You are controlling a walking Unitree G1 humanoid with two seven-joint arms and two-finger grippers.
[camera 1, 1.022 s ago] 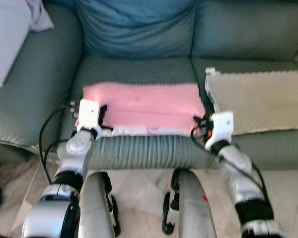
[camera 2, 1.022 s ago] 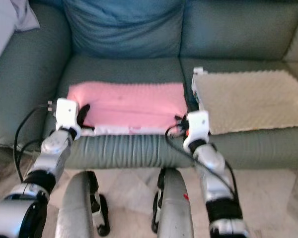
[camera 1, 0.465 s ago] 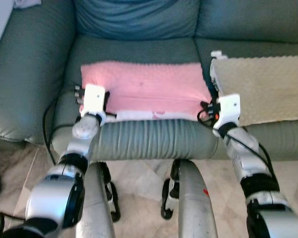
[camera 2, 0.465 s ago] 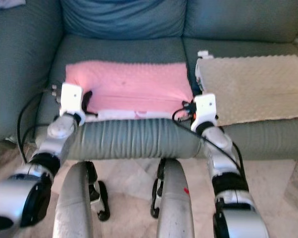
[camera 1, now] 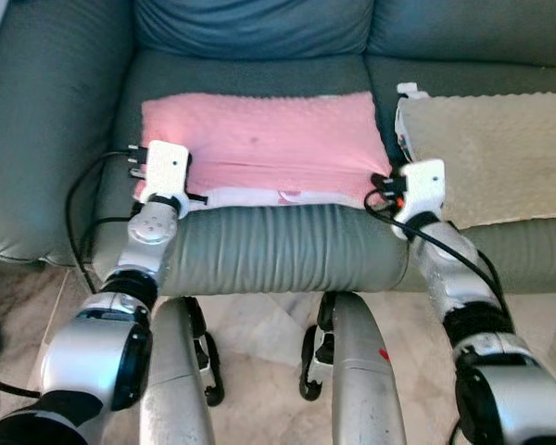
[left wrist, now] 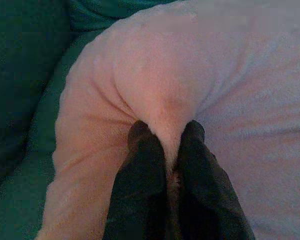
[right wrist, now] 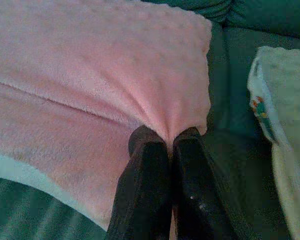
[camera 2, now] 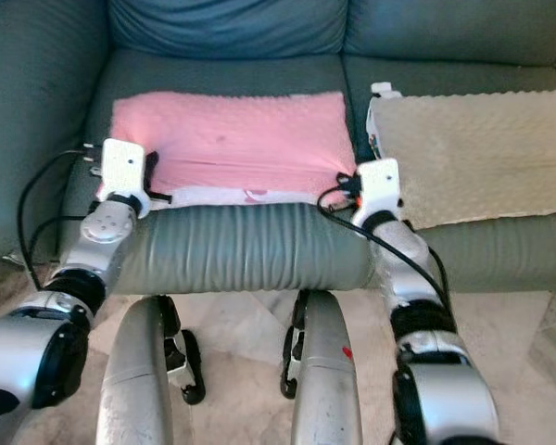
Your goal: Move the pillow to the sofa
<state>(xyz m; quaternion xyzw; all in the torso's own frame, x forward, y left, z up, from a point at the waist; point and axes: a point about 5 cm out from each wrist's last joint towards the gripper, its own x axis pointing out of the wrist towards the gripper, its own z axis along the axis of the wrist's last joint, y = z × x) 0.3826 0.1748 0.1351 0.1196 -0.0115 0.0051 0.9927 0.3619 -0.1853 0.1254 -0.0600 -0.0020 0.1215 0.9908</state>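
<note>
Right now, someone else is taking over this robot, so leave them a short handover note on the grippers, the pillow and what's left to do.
Left gripper: shut, pinching a fold of the pink pillow at its near left corner.
Right gripper: shut, pinching the pillow at its near right corner, next to the beige pillow.
Pillow: lying flat on the sofa seat cushion, its front edge along the seat's front, beside the beige one on the neighbouring cushion.
Done: pillow is resting on the sofa.
Left: open both grippers and draw the arms back, probably without dragging the pillow off the front edge.
</note>
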